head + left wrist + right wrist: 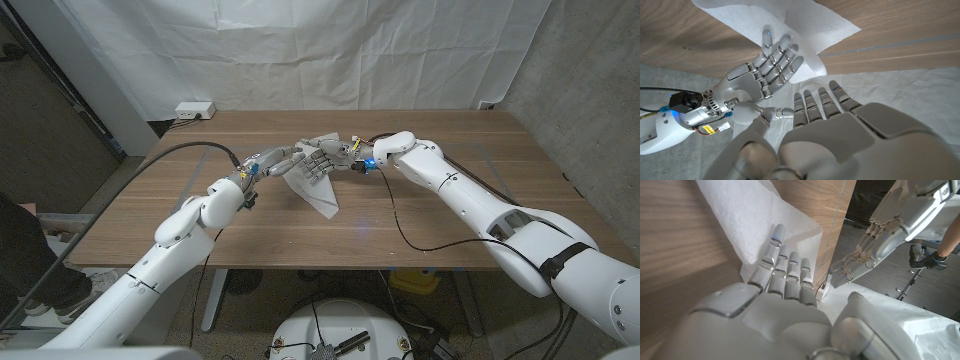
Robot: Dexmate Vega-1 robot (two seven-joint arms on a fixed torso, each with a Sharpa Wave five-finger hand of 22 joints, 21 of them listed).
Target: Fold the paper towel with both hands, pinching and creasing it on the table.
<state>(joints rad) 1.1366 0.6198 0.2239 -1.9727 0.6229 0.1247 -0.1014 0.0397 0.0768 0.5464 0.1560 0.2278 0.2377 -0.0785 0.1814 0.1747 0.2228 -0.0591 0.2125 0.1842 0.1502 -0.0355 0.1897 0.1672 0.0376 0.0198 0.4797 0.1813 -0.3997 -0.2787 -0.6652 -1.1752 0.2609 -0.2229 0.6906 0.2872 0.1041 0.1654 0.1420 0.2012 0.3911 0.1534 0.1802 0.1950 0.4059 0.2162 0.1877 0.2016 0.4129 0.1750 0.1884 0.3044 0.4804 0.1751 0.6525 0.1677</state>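
Observation:
The white paper towel lies crumpled and partly folded at the middle of the wooden table, one corner pointing toward the near edge. Both hands meet over its far part. My left hand reaches in from the left with its fingers stretched toward the towel and nothing in them. Facing it, my right hand has straight, slightly spread fingers held above the towel. In the left wrist view the right hand hovers over the towel ahead of my left hand. The right wrist view shows right hand, towel and left hand.
A white power strip sits at the table's back left corner. A black cable from the right arm trails over the table. A person's leg shows at the left edge. White sheeting hangs behind the table.

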